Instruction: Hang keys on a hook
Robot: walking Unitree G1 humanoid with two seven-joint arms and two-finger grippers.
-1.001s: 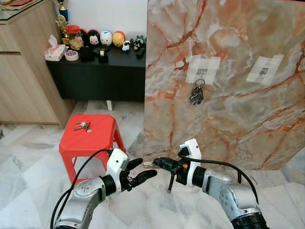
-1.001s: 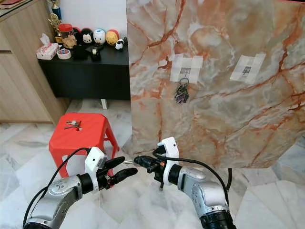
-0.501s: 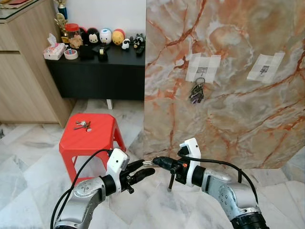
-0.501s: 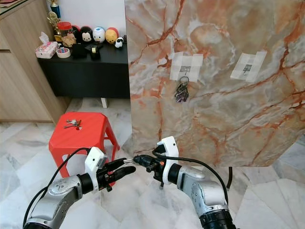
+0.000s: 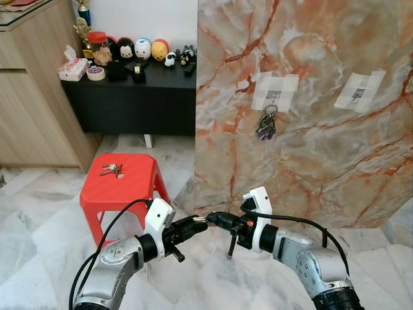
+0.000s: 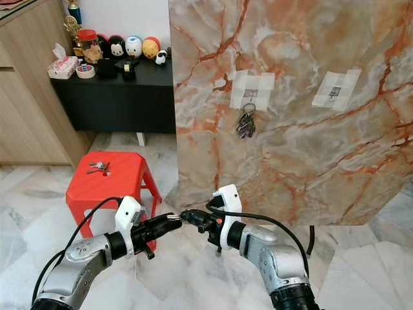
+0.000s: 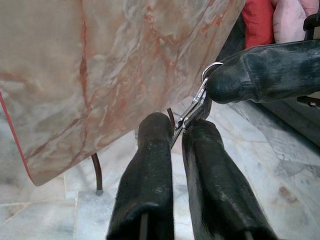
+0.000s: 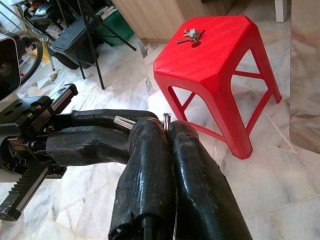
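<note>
Nearest the camera, low over the pale marble floor (image 5: 39,213), the two grippers met tip to tip in front of the robot; the left gripper (image 5: 193,225) reached in from the left with its black fingers (image 7: 150,165) pressed together on a small metal key (image 7: 192,107), while the right gripper (image 5: 216,220) came from the opposite side, its fingers (image 8: 150,150) likewise closed on the same key, pinching it at the split ring (image 8: 167,118) that poked up between the pads; so the key sat held at both ends, between the two claws and off the floor. Just behind and to the left stood a red plastic stool (image 5: 126,184); on its top lay a second bunch of keys (image 5: 111,170), loose and well apart from both grippers. Beyond the grippers rose an upright marble-patterned board (image 5: 322,155) veined in orange; two hooks were taped to it, the left hook (image 5: 273,95) carrying a hanging bunch of keys (image 5: 265,128), the right hook (image 5: 358,92) bare. Farthest off, to the left, a black sideboard (image 5: 129,97) held a row of small round figurines (image 5: 143,49) and a tissue box (image 5: 73,67), with a light wooden cabinet (image 5: 32,97) beside it.
</note>
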